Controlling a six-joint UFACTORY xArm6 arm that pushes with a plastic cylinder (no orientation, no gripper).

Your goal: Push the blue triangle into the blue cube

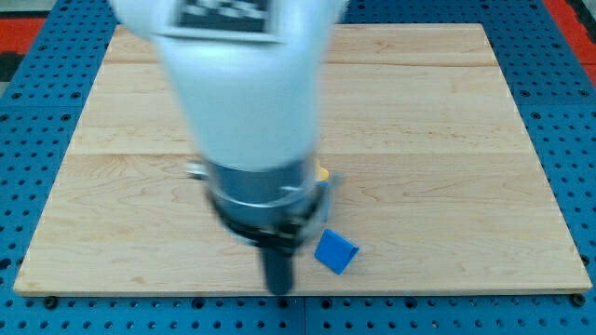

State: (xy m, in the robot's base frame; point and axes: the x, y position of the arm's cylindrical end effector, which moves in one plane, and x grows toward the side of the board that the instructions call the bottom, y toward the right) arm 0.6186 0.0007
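My tip (278,290) is the bottom end of one straight dark rod. It is a single stick that only pushes, so it has no open or shut way to be. It sits low down in the view, close to the bottom edge of the wooden board (447,112). It looks a bit blurry.

The blue triangle (335,251) is just to the view's right of my tip and a little higher up. It is a small wedge block with a slanted top. There is a thin strip of bare wood between my tip and the block, so they are near but not touching. The block lies close to the board's bottom edge, a bit right of the middle of the view.

My big white arm (242,93) comes down from the view's top and covers much of the board's middle. Below the white part is a grey and black ring, and the rod sticks out under it.

A little bit of a yellow block (322,172) peeks out at the arm's right side, above the blue triangle. I cannot tell its shape.

I cannot see the blue cube; it may be hidden behind the arm.

The board rests on a blue table (19,140) full of small holes.
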